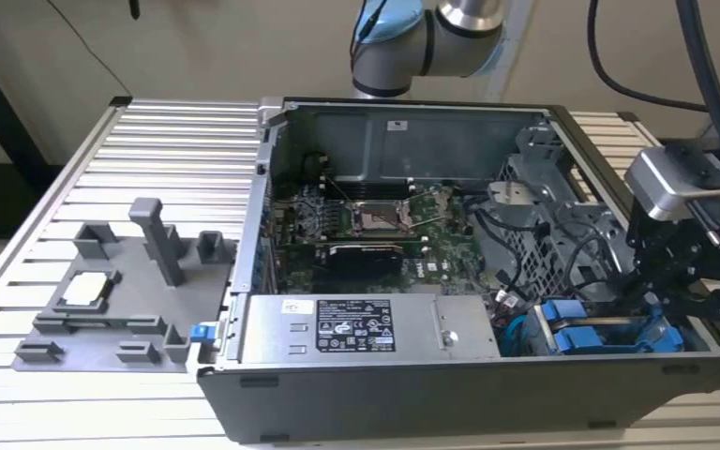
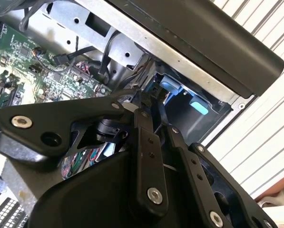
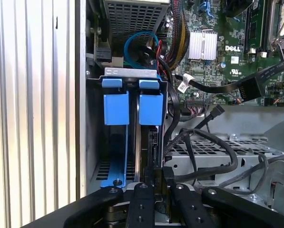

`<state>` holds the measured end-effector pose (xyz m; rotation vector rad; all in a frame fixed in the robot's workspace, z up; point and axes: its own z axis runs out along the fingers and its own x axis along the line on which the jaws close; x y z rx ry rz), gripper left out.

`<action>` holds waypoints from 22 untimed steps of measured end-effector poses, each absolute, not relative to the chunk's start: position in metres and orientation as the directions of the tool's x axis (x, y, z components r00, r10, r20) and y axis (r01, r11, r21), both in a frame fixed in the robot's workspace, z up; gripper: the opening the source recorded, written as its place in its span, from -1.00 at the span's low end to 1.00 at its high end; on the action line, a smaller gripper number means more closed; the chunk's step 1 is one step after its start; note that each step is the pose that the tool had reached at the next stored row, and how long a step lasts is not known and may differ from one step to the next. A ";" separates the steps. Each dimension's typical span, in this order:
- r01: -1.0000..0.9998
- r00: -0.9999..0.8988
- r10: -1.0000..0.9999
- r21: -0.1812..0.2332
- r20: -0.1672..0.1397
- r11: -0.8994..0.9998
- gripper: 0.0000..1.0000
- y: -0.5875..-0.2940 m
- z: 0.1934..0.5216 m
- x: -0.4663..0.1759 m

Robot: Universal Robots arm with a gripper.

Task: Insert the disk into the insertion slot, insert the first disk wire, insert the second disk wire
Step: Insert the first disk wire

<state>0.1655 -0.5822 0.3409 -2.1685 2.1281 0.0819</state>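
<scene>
Gripper [image 1: 667, 295] hangs over the drive cage at the lower right of the exterior view, inside the open PC case [image 1: 373, 394]. Disk [image 3: 149, 135] sits in the insertion slot [image 3: 131, 71], just beside a second blue carrier [image 3: 116, 107]. Gripper is at the disk's near edge; can't tell if it's clamped or loose.

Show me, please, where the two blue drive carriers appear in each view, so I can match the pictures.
Exterior view: the blue drive carriers sit in the case's near corner, at the exterior view's right, beside the power supply.
Second wrist view: they peek out next to the case's dark rim.
First wrist view: they stand side by side in the metal cage, next to the ribbed tabletop.
Shared landmark: the green motherboard.
</scene>
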 end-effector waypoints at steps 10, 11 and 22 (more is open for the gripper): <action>-0.999 0.017 -0.994 -0.035 -0.107 -0.013 -0.62 -0.582 0.337 0.165; -0.999 0.017 -0.994 -0.035 -0.106 -0.013 -0.62 -0.582 0.336 0.166; -0.999 0.017 -0.994 -0.036 -0.105 -0.013 -0.62 -0.582 0.333 0.166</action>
